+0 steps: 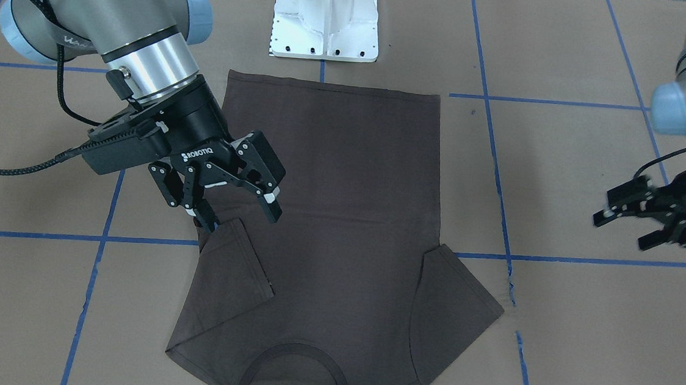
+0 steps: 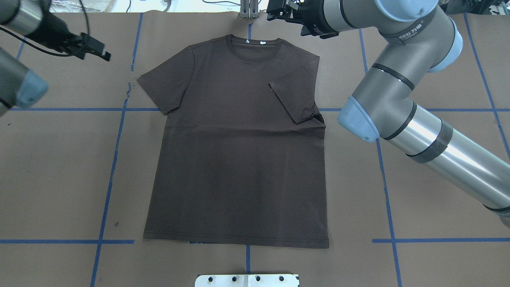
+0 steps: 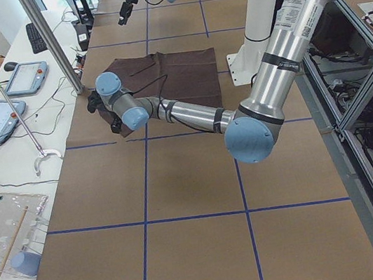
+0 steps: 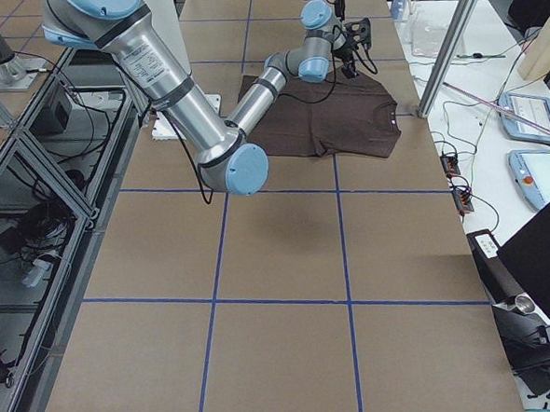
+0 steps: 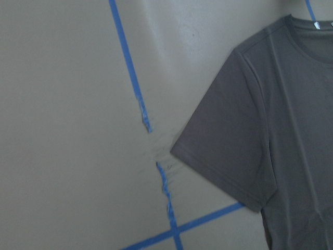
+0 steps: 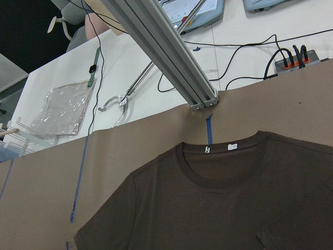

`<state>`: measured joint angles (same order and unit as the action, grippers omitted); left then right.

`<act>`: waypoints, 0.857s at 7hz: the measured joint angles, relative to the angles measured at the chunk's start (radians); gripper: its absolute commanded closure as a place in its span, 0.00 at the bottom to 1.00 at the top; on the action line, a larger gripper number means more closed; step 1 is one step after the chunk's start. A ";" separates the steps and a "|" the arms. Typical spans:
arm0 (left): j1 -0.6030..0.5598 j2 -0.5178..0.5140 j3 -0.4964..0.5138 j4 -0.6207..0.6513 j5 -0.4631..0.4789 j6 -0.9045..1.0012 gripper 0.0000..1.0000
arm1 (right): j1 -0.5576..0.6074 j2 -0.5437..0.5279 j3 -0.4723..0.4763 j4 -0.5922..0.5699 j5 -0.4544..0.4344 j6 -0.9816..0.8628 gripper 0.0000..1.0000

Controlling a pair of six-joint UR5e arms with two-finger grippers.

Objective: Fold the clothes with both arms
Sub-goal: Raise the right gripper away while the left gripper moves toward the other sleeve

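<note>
1. A dark brown T-shirt [image 2: 239, 159] is laid flat, front up, on the brown paper-covered table [image 2: 59, 179]. The white pedestal base [image 1: 325, 26] is seen just past the T-shirt's hem [image 2: 235, 239].
2. The ribbed collar [image 6: 223, 182] is turned to the T-shirt's end farthest from that base. Two small white tags [image 6: 232, 147] are shown inside the neck.
3. The T-shirt's sleeve on the robot's right [image 2: 293, 101] is folded inward and lies on the chest. Its cuff edge is slanted across the fabric.
4. The sleeve on the robot's left [image 5: 229, 151] is spread out flat, away from the T-shirt's body, on bare paper.
5. The right gripper [image 1: 234, 208] is held over the T-shirt's folded-sleeve side. In the front-facing view one fingertip is seen above the armpit of that sleeve. Its jaws are spread wide and nothing is gripped between them.
6. In the overhead view the same gripper appears beyond the T-shirt's collar, so it is shown raised clear of the cloth.
7. The left gripper [image 1: 625, 227] is kept well apart from the T-shirt, out past the spread sleeve. Its jaws are parted and nothing is held.
8. Blue tape lines [image 2: 115, 159] are seen on the paper on both sides of the T-shirt, and several are covered by it.
</note>
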<state>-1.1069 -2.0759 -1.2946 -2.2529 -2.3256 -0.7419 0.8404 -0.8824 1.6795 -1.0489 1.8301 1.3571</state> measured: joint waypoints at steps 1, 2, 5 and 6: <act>0.052 -0.070 0.116 -0.059 0.063 -0.090 0.10 | -0.009 -0.014 0.015 0.001 0.001 0.002 0.00; 0.087 -0.113 0.189 -0.080 0.115 -0.137 0.18 | -0.013 -0.024 0.027 0.001 0.001 0.003 0.00; 0.150 -0.147 0.262 -0.086 0.250 -0.199 0.32 | -0.019 -0.045 0.054 0.003 0.000 0.004 0.00; 0.167 -0.148 0.269 -0.088 0.257 -0.202 0.33 | -0.019 -0.048 0.057 0.002 0.000 0.005 0.00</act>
<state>-0.9399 -2.2236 -1.0251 -2.3405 -2.0681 -0.9437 0.8218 -0.9306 1.7363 -1.0465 1.8302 1.3617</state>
